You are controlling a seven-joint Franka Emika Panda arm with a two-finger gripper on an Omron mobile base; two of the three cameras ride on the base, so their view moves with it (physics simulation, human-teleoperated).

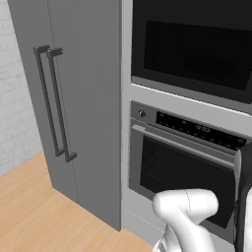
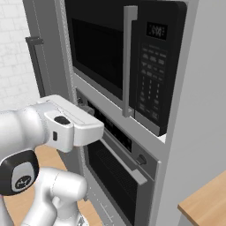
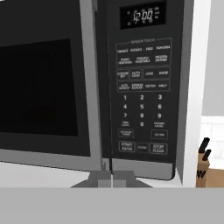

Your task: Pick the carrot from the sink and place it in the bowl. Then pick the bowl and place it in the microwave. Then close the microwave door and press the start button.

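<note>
You're at the last stretch. Working left to right:

Tall grey cabinet (image 1: pixel 74 98) with its two bar handles sits far left, not involved. Next to it is the built-in stack: microwave (image 2: pixel 132 62) on top, oven (image 1: pixel 182 172) with its control strip underneath.

The microwave door (image 3: pixel 41 83) looks closed: it sits flush with the body in both base views, and its vertical handle (image 2: pixel 129 62) lies flat against the front. The window is too dark to see inside, so you can't confirm the bowl and carrot are in there. The shut door suggests those steps are done, but treat that as inference.

Right of the handle is the keypad panel (image 3: pixel 143 92), clock display at the top, start button (image 3: pixel 126 146) in the bottom row, left of the stop key.

Gripper (image 3: pixel 111 179): fingertips pressed together, fully closed, holding nothing. In the hand view it sits just below the bottom edge of the microwave, roughly under the seam between door and panel, pointing straight at the front. It isn't touching the panel.

Far right: a knife block (image 3: pixel 204 168) on a wooden counter (image 2: pixel 207 201), irrelevant.

What's left, as I read it: the start press only. The closed tips need to go up and slightly right to land on the start button. Watch the stop key nearby.
</note>
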